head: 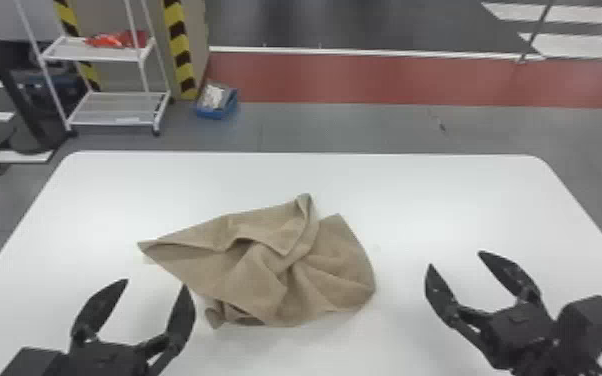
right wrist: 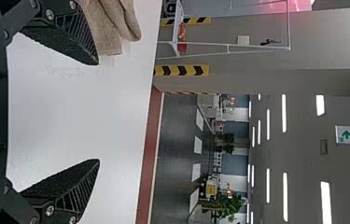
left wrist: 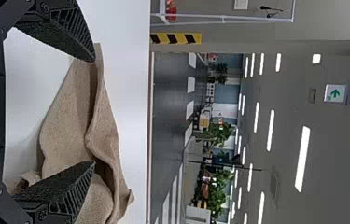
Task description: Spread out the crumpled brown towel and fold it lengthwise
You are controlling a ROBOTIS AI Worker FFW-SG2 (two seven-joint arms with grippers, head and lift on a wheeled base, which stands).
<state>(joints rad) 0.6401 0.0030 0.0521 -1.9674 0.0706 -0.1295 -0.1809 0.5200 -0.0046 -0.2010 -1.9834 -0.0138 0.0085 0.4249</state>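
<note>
Crumpled brown cloth towel [head: 265,270] — mid-desk, on smooth white desk [head: 440,190]. Left black two-fingered gripper [head: 156,282], right black two-fingered gripper [head: 455,259] — fingers of both wide apart, empty. Risk: pinching several overlapping folds together, tugging the bunch without spreading it.

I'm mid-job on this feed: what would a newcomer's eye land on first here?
Most likely the crumpled brown towel, heaped in folds near the middle of the white table. Next, the two black grippers with open jaws: the left one at the towel's near left, the right one off to its right, apart from the cloth.
</note>
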